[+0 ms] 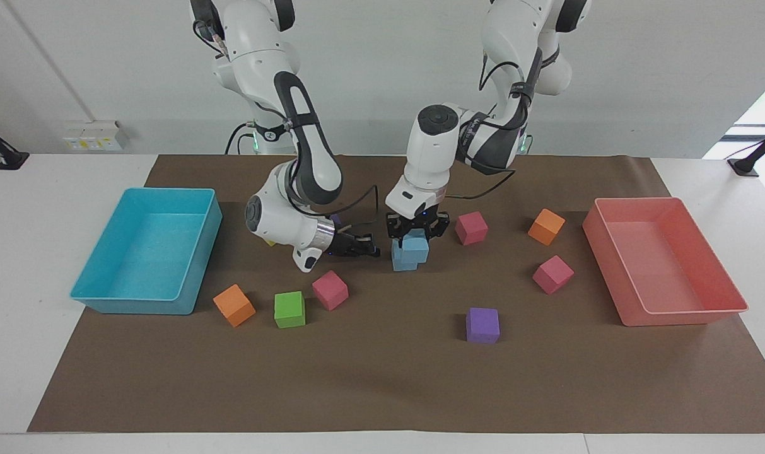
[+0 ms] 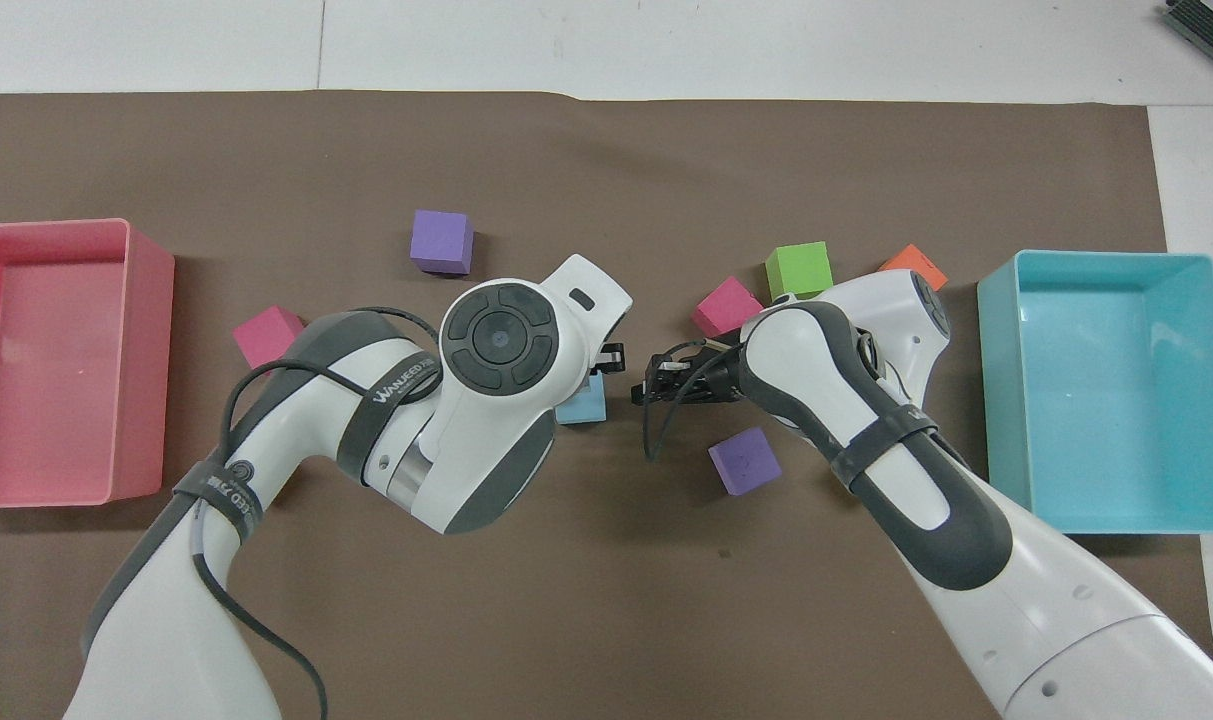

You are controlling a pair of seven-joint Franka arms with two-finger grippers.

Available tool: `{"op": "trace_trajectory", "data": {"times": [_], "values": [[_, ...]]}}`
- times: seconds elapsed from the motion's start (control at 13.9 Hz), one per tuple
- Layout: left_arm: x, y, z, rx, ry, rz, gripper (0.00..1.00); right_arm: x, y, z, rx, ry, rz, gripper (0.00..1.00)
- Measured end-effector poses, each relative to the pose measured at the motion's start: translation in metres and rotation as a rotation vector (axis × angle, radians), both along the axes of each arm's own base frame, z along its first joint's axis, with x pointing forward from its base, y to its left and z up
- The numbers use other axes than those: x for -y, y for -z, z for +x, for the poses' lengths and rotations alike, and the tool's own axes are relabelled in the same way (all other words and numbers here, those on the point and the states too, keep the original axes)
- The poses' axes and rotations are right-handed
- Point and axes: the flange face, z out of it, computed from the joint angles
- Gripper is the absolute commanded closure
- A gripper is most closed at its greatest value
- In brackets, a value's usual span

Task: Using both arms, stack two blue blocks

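Note:
My left gripper (image 1: 417,234) is shut on a light blue block (image 1: 415,247) and holds it low over the second blue block (image 1: 400,261), which rests on the brown mat mid-table. The held block sits slightly off toward the left arm's end; I cannot tell whether the two touch. My right gripper (image 1: 368,250) is low over the mat, pointing sideways at the resting block from the right arm's end, a small gap away. In the overhead view the left wrist covers most of the blocks; only a blue corner (image 2: 584,405) shows, with the right gripper (image 2: 646,386) beside it.
A turquoise tray (image 1: 136,306) stands at the right arm's end and a pink tray (image 1: 685,315) at the left arm's end. Loose cubes lie around: pink (image 1: 471,227), orange (image 1: 546,226), pink (image 1: 552,274), purple (image 1: 482,325), pink (image 1: 330,290), green (image 1: 289,309), orange (image 1: 234,305), purple.

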Motion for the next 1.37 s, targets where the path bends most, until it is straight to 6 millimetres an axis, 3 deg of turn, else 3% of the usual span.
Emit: {"op": "trace_trajectory", "data": {"times": [0.65, 1.37], "values": [[0.013, 0.013, -0.012, -0.019, 0.022, 0.013, 1.00, 0.000, 0.000, 0.000, 0.000, 0.000, 0.000, 1.00], [0.011, 0.025, -0.019, -0.040, 0.026, 0.029, 1.00, 0.000, 0.000, 0.000, 0.000, 0.000, 0.000, 1.00]]}}
